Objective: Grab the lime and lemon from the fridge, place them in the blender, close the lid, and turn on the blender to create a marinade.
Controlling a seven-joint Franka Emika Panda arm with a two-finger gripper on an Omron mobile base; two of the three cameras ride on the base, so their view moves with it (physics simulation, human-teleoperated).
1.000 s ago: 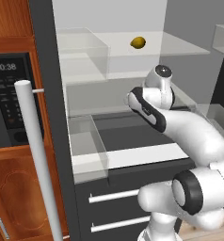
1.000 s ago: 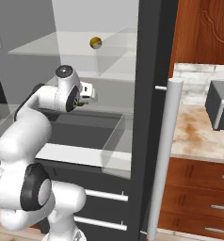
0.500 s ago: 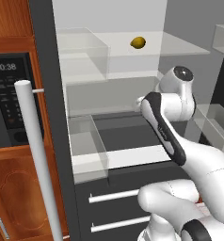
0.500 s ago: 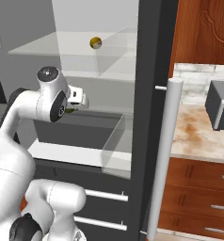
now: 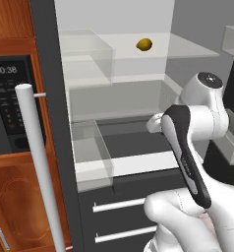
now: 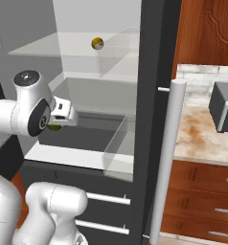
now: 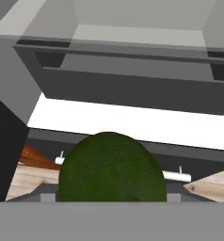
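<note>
The dark green lime [image 7: 112, 172] sits large at the bottom of the hand view, with my gripper [image 7: 112, 190] shut on it. From the right base view a sliver of the lime [image 6: 52, 128] shows under the hand, held in front of the open fridge [image 6: 153, 72] at the height of the lower drawer. The yellow lemon [image 5: 145, 45] lies on the upper glass shelf, well above and behind the hand; it shows again as the lemon [image 6: 97, 44]. The blender and the lid are out of view.
The fridge's long white door handle [image 5: 38, 162] stands close on the left, beside a black microwave [image 5: 11, 108]. A clear bin [image 6: 118, 143] juts from the inside of the open door. To the right are a stone counter [image 6: 202, 139] with a grey box [image 6: 225, 106] and wooden drawers.
The arm has drawn back out of the fridge toward the base, carrying the lime away from the shelves. The lemon has stayed where it was.
</note>
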